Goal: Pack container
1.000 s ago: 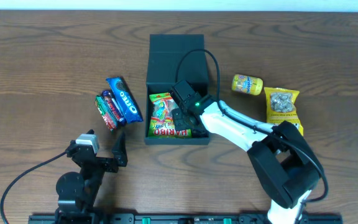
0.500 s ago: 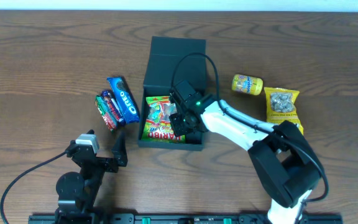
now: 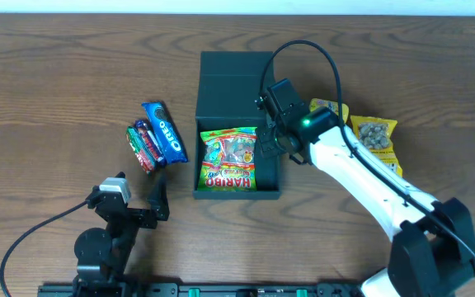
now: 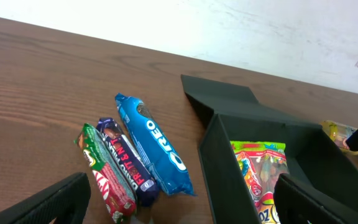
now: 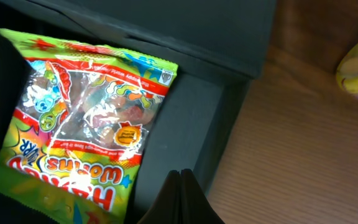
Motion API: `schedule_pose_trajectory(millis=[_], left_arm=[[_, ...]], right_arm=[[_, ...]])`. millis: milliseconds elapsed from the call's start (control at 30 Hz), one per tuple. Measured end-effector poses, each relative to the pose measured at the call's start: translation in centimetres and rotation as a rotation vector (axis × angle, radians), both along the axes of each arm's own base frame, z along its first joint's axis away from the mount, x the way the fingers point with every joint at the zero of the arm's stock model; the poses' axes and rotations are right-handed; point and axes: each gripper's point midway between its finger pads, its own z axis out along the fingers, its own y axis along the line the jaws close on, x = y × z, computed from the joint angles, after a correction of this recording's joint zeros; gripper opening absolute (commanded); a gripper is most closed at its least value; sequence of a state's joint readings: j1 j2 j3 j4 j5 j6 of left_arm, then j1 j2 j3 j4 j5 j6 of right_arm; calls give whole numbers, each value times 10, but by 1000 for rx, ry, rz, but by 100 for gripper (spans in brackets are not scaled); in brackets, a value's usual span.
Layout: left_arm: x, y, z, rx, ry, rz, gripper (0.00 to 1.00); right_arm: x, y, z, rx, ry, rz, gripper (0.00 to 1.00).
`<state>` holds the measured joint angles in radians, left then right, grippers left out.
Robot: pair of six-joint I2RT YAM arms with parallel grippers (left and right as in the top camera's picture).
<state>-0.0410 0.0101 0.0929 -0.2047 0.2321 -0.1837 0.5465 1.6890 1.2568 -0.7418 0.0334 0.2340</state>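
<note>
The container (image 3: 269, 177) is a dark open box at mid-table, its flap lid (image 3: 233, 78) lying flat behind it. A green Haribo bag (image 3: 229, 158) lies flat inside; it also shows in the right wrist view (image 5: 79, 124) and the left wrist view (image 4: 263, 174). My right gripper (image 3: 269, 142) is shut and empty, over the box's right wall (image 5: 225, 134); its tips (image 5: 180, 175) are pressed together. My left gripper (image 3: 151, 206) is open and empty near the front edge, left of the box.
A blue Oreo pack (image 3: 164, 132), a dark bar (image 3: 149, 142) and a green-red bar (image 3: 138, 150) lie left of the box. A yellow pack (image 3: 330, 110) and a yellow nut bag (image 3: 374, 136) lie to its right, partly behind my right arm.
My right gripper has come up out of the box and moved back and right to its right wall. The box slid left, then back. The Haribo bag stays inside.
</note>
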Motion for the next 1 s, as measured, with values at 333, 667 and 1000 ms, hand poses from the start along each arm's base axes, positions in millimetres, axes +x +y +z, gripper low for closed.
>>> schedule_pose_trajectory(millis=[333, 667, 1000], left_arm=[[7, 9, -36, -45, 182, 75, 95], [65, 13, 12, -44, 415, 126, 95], [118, -56, -22, -293, 729, -179, 95]], right_arm=[[9, -20, 88, 120, -222, -49, 1], [13, -39, 95, 120, -231, -96, 2], [5, -43, 88, 98, -189, -97, 1]])
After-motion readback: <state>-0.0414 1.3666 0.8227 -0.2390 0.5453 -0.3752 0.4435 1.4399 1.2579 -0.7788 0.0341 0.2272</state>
